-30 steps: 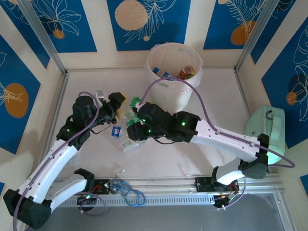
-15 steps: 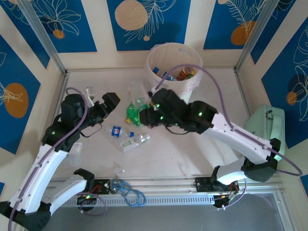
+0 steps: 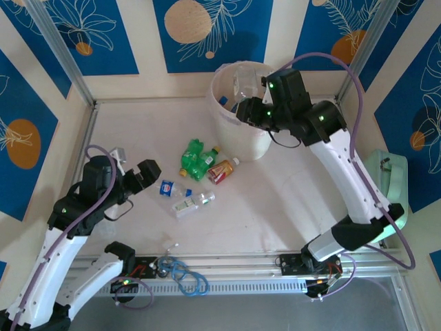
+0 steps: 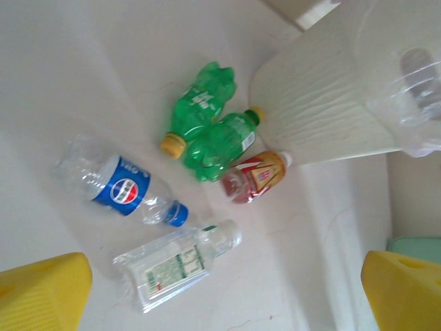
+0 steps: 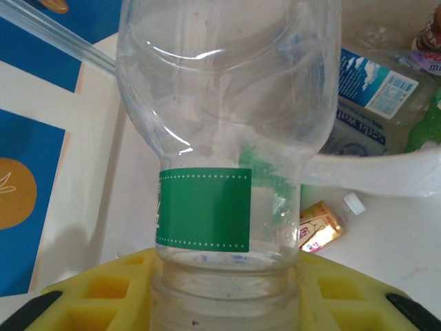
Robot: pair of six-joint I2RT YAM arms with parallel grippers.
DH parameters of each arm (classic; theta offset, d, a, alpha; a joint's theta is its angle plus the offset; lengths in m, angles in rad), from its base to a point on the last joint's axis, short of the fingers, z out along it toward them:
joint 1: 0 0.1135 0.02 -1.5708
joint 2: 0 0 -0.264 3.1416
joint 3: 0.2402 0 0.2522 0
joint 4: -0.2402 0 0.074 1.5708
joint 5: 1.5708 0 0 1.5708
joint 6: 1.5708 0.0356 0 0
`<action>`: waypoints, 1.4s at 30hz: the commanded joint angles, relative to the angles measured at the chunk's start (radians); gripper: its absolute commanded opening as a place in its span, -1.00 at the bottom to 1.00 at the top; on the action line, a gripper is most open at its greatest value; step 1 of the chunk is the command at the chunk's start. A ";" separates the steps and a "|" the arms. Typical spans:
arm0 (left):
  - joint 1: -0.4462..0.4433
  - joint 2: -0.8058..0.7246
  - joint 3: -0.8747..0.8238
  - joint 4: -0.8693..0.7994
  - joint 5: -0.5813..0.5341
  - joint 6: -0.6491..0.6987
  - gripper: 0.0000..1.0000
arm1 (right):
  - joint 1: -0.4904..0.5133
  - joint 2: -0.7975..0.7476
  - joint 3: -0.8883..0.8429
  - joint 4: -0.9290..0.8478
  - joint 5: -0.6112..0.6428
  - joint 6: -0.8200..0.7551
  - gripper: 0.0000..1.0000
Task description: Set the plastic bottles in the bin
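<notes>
Right end effector (image 5: 224,289) holding a bottle at the bin's mouth

Its jaws are closed on the narrow end of a clear green-labelled bottle (image 5: 220,138), whose long axis points straight out from them. The bin (image 3: 258,141) opens just beyond and below. The left end effector (image 3: 138,172) is spread wide and empty, the nearer one to the five loose bottles (image 4: 207,124) lying on the bench (image 4: 83,69) ahead of it.

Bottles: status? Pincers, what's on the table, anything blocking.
Right pincer shut on clear green-label bottle, over the bin. Left pincer open, empty. On the table: two green bottles, amber bottle, Pepsi bottle, clear flat bottle. Nothing blocking them.
</notes>
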 commanded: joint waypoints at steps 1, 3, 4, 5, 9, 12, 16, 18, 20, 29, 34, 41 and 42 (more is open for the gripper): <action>0.013 -0.007 -0.026 -0.048 -0.041 0.029 1.00 | -0.060 0.064 0.076 -0.052 -0.097 -0.026 -0.51; 0.013 -0.006 -0.033 -0.050 -0.044 0.028 1.00 | -0.076 0.109 0.125 -0.062 -0.095 -0.034 -0.49; 0.013 -0.005 -0.037 -0.049 -0.045 0.027 1.00 | -0.082 0.129 0.150 -0.069 -0.094 -0.035 -0.48; 0.013 -0.004 -0.040 -0.051 -0.048 0.024 1.00 | -0.088 0.157 0.180 -0.081 -0.092 -0.037 -0.47; 0.014 -0.005 -0.052 -0.052 -0.062 0.021 1.00 | -0.101 0.266 0.291 -0.129 -0.087 -0.031 -0.39; 0.014 -0.007 -0.067 -0.045 -0.058 0.017 1.00 | -0.101 0.342 0.377 -0.156 -0.087 -0.033 -0.14; 0.014 -0.004 -0.078 -0.047 -0.055 0.010 1.00 | -0.092 0.420 0.492 -0.216 -0.070 -0.032 0.20; 0.016 -0.003 -0.083 -0.046 -0.055 0.008 1.00 | -0.084 0.430 0.505 -0.215 -0.059 -0.034 0.30; 0.016 0.003 -0.087 -0.040 -0.052 0.008 1.00 | -0.081 0.429 0.506 -0.212 -0.052 -0.035 0.36; 0.026 0.069 -0.109 0.024 -0.026 -0.024 1.00 | 0.053 0.314 0.462 -0.218 0.088 -0.107 0.41; 0.040 0.131 -0.159 0.104 0.008 -0.094 0.98 | 0.231 0.140 0.231 -0.134 0.201 -0.123 0.39; 0.073 0.246 -0.210 0.165 0.016 -0.167 0.92 | 0.386 -0.104 -0.189 0.032 0.233 -0.009 0.39; 0.081 0.259 -0.222 0.175 0.020 -0.181 0.92 | 0.396 -0.133 -0.237 0.046 0.232 0.009 0.39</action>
